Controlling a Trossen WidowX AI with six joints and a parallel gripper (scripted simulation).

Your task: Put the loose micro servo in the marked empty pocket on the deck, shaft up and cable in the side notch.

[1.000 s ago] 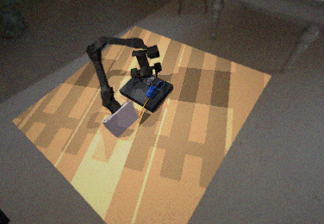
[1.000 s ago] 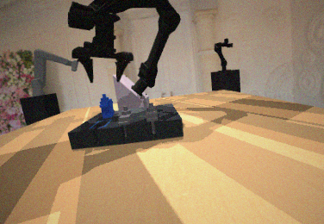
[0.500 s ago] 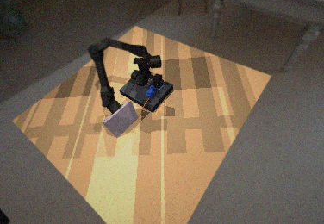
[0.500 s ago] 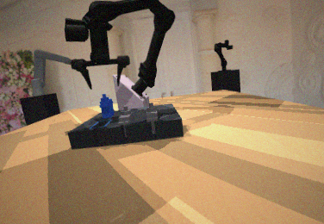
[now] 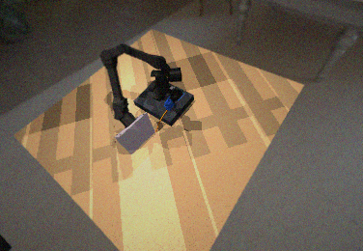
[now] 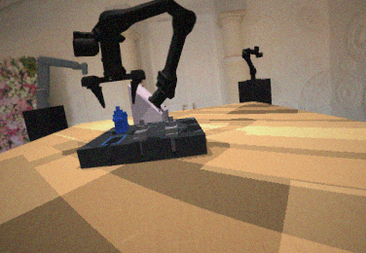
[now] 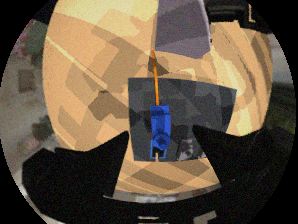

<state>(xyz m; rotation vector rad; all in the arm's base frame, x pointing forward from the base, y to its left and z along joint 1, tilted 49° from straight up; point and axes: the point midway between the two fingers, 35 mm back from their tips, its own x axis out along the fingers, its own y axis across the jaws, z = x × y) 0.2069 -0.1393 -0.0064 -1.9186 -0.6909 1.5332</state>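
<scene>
The blue micro servo [image 5: 168,104] [image 6: 120,121] [image 7: 160,122] stands on the dark deck [image 5: 151,106] [image 6: 146,149] [image 7: 217,107], outside the pocket, with its narrow end up in the exterior view. Its orange cable [image 5: 163,116] [image 7: 157,90] runs over the deck's edge to the table. The blue-outlined pocket [image 6: 123,139] [image 7: 152,150] lies beside the servo, partly covered by it in the wrist view. My gripper [image 6: 119,105] [image 7: 161,131] is open and empty, pointing down above the servo. One fingertip is on either side of the servo in the wrist view. The pocket's side notch cannot be made out.
A pale lilac panel [image 5: 136,134] [image 6: 139,106] [image 7: 182,30] stands tilted beside the deck, near the arm's base. Low grey parts [image 6: 170,126] [image 7: 187,148] rise from the deck near the pocket. The wooden table [image 5: 232,143] [image 6: 234,198] surrounds the deck.
</scene>
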